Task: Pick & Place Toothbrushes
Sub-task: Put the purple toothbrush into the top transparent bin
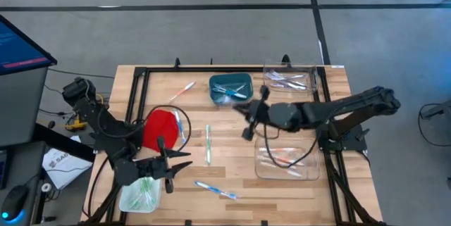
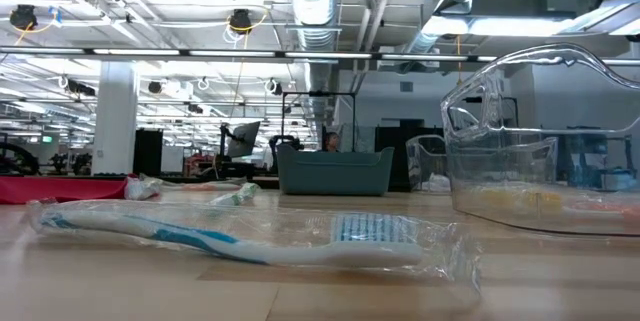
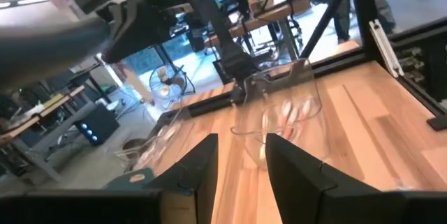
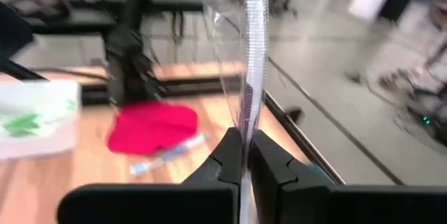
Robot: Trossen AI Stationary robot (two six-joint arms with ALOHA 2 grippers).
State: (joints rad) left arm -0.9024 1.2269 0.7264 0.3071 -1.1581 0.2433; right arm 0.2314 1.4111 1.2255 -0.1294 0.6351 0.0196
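My right gripper [image 1: 243, 112] hangs above the table's middle, beside the teal bin [image 1: 231, 89], shut on a pale toothbrush in a clear wrapper [image 4: 250, 35]. My left gripper [image 1: 177, 162] stands open and empty near the front left, between the red cloth [image 1: 158, 129] and a blue wrapped toothbrush [image 1: 215, 189] lying flat on the wood. A green toothbrush [image 1: 208, 145] and an orange-white one [image 1: 184, 91] also lie loose on the table. Another blue one [image 1: 182, 127] rests against the red cloth's right edge. My right gripper pinches the wrapped toothbrush [image 4: 246, 123] between its two fingers [image 4: 227, 151]. The fingers come roughly level from the table's right. The toothbrush and its wrapper stick out past the fingertips, lifted clear of the table. Which end is held is hidden by the fingers.
A clear tray [image 1: 290, 79] at the far right holds pale toothbrushes, and a clear tray [image 1: 285, 161] at the near right holds orange ones. A clear container [image 1: 141, 194] with green ones sits at the front left. A black frame [image 1: 137, 78] borders the table.
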